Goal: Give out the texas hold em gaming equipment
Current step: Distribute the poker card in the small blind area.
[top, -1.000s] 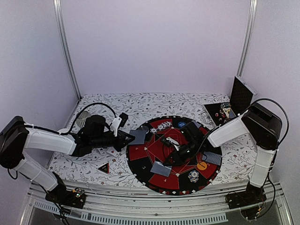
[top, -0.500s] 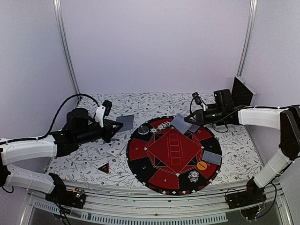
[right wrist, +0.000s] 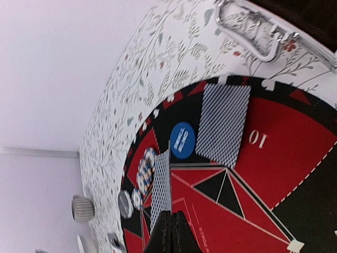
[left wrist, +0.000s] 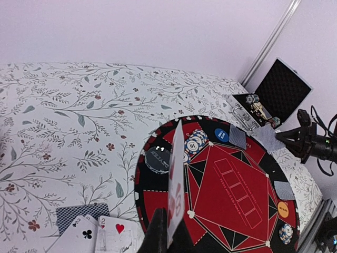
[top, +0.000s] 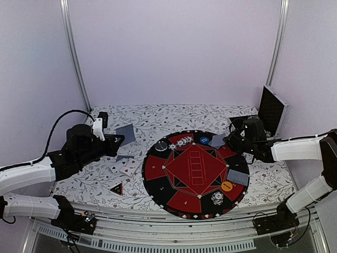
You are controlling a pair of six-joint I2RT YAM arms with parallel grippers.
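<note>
Floral table (top: 174, 113) carries round mat (top: 156, 172), triangle (top: 116, 188), face-up cards (top: 126, 167), open case (top: 271, 108).

**Left arm** (top: 31, 173): white moulded link shells with matt black joint housings between them. A black cylindrical motor block (top: 79, 138) sits at the wrist, with a small white camera bracket (top: 98, 129) beside it. A thin black cable (top: 78, 111) loops above the wrist. The arm is mounted on a black base block (top: 72, 220).

**Left gripper** (left wrist: 167, 232): two black, tapered, smooth fingers.

**Right arm** (top: 297, 149): same build, with white shells, a black elbow joint (top: 331, 150), a black wrist housing (top: 253, 130) and a black base (top: 271, 224) with dark wiring.

**Right gripper** (right wrist: 171, 224): two slim, glossy black fingers.
</note>
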